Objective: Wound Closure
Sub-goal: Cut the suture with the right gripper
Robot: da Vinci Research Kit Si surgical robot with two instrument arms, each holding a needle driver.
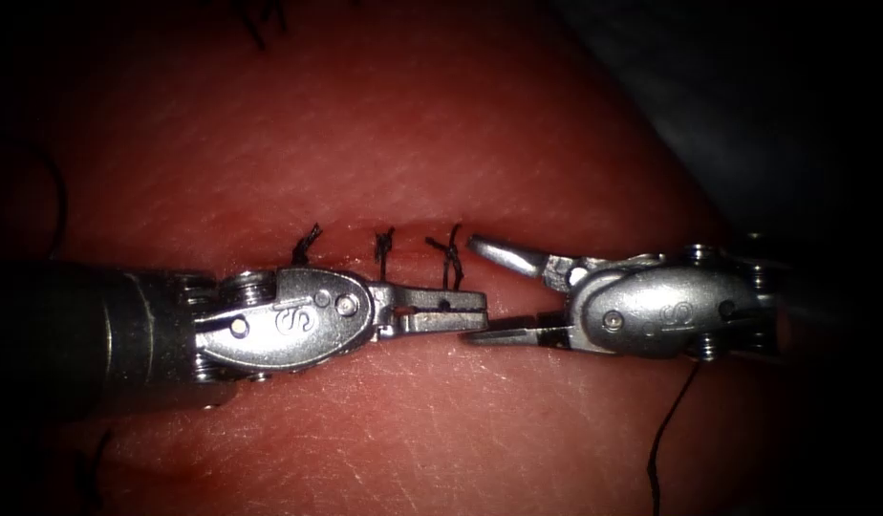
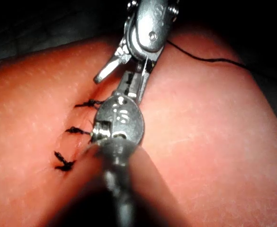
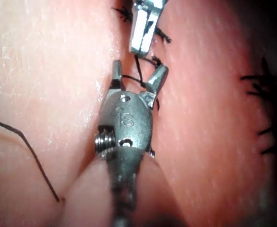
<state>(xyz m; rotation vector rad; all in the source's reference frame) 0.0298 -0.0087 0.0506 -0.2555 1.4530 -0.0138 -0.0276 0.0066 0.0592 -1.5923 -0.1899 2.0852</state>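
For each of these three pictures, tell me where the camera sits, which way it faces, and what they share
Endoscope view: above and in front of the tissue, facing the stitched cut; left end effector shut on thread, right end effector open, holding nothing.
Left wrist view: near the left arm's wrist, looking along its shaft at its own left end effector, the right end effector beyond.
Right wrist view: near the right wrist, looking along its shaft at the right end effector.
Shared: all show both tools meeting over the knotted stitches.
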